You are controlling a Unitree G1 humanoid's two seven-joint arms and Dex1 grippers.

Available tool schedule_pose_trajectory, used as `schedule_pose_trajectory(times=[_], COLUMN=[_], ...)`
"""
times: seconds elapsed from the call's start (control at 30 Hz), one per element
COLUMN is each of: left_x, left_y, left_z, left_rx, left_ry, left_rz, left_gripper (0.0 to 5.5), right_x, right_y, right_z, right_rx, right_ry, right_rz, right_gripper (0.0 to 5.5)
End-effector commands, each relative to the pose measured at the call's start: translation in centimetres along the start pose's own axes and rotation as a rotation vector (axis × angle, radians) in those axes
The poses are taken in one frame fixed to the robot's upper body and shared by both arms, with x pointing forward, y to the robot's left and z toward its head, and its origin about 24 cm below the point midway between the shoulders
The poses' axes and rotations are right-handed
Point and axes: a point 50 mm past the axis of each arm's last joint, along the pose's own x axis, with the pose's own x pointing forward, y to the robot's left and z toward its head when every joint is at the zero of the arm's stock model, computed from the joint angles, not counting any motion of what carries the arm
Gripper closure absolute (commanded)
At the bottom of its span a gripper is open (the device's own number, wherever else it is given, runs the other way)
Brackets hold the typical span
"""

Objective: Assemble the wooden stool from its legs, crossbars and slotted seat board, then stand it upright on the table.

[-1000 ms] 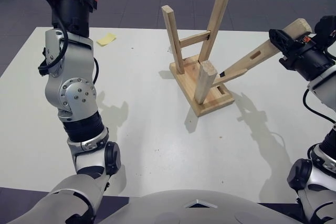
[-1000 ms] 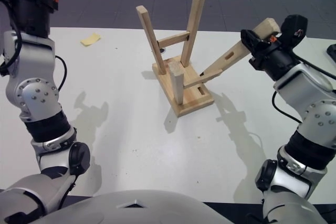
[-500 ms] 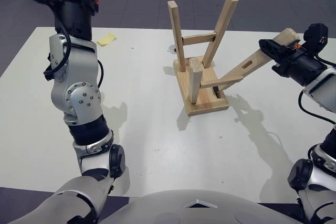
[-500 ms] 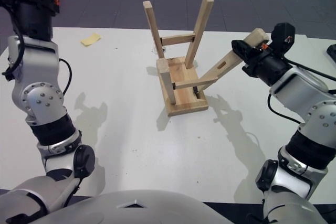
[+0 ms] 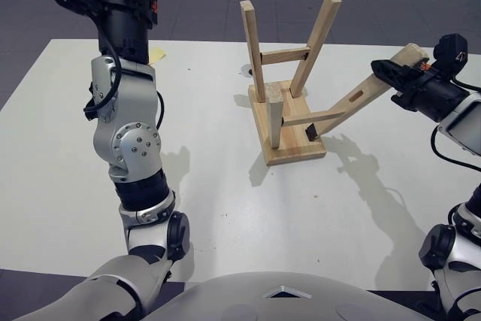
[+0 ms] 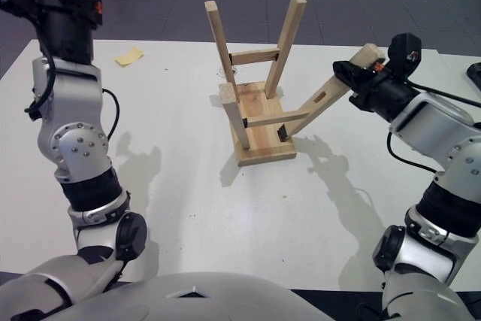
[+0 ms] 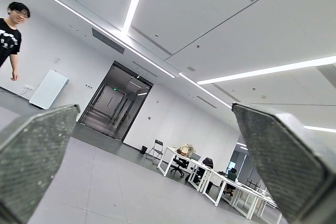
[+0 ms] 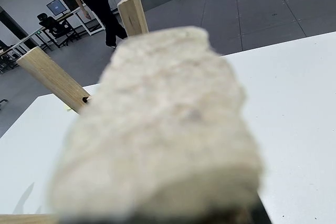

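Stool parts stand half built, upside down, near the middle of the white table [image 5: 225, 208], toward its far side. Its slotted seat board [image 5: 294, 149] lies flat on the tabletop with the legs rising from it. Two far legs, the far left leg [image 5: 252, 50] and the far right leg [image 5: 316, 41], stand in the board's far side and spread slightly apart toward their tops, joined partway up by the upper crossbar [image 5: 285, 56]. A near leg [image 5: 275, 122] stands upright at the board's near left corner. From it the lower crossbar [image 5: 316, 118] runs across to the fourth leg [image 5: 359, 97], which tilts steeply outward to the robot's right, its lower end down at the board's near right corner; whether that end sits in the board's slot cannot be told. A dark slot shows on the side of this tilted leg. The right gripper [image 5: 392, 74] is clamped around the fourth leg near its upper end, above the table's right side; in the right wrist view that end grain looms close, with the tops of two other legs beyond it. The left gripper [image 7: 156, 129] is raised high over the table's left side and points toward the ceiling, its fingers [image 7: 37, 156] spread wide with nothing between them. A yellow sticky note [image 6: 129, 56] lies on the table's far left part, well apart from the stool.
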Motion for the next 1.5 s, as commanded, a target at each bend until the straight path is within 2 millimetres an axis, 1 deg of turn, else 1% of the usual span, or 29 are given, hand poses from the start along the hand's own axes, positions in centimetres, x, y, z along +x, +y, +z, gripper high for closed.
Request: schedule_pose_trajectory(times=[0.03,0.13,0.27,0.47,0.6,0.7,0.83,1.0,1.23,1.37,1.5], left_x=[0.2,0.0,-0.1,0.0,0.1,0.3,0.5,0.8,1.0,1.0,0.9], left_y=[-0.8,-1.7,-2.3,-2.3,-2.1,-2.1,-2.1,-2.1,-2.2,-2.2,-2.0], left_z=[-0.9,-1.9,-2.8,-2.9,-3.0,-3.0,-3.1,-3.2,-3.6,-3.7,-3.5], left_rx=[-0.038,-0.068,-0.087,-0.086,-0.077,-0.071,-0.07,-0.069,-0.074,-0.074,-0.072], left_ry=[0.023,0.058,0.087,0.099,0.104,0.106,0.115,0.122,0.13,0.133,0.127], left_rz=[-0.009,-0.023,-0.032,-0.031,-0.028,-0.033,-0.039,-0.048,-0.058,-0.06,-0.052], left_gripper=[0.1,0.1,0.1,0.1,0.1,0.1,0.1,0.1,0.1,0.1,0.1], right_x=[0.6,0.5,0.3,0.2,0.6,0.7,1.0,2.0,3.1,2.8,2.1], right_y=[-0.8,-2.0,-2.3,-2.8,-2.6,-2.5,-2.4,-1.4,-1.1,-0.8,-0.5], right_z=[-2.3,-3.5,-4.9,-5.7,-7.2,-8.3,-9.1,-9.4,-9.5,-8.9,-7.5], right_rx=[0.079,0.136,0.134,0.11,0.097,0.119,0.147,0.144,0.143,0.161,0.185], right_ry=[0.075,0.103,0.125,0.099,0.081,0.057,-0.005,-0.064,-0.098,-0.114,-0.133], right_rz=[-0.049,-0.107,-0.135,-0.174,-0.173,-0.166,-0.169,-0.154,-0.158,-0.129,-0.098], right_gripper=[4.5,4.5,4.5,4.5,4.5,4.49,4.49,4.49,4.49,4.49,4.49])
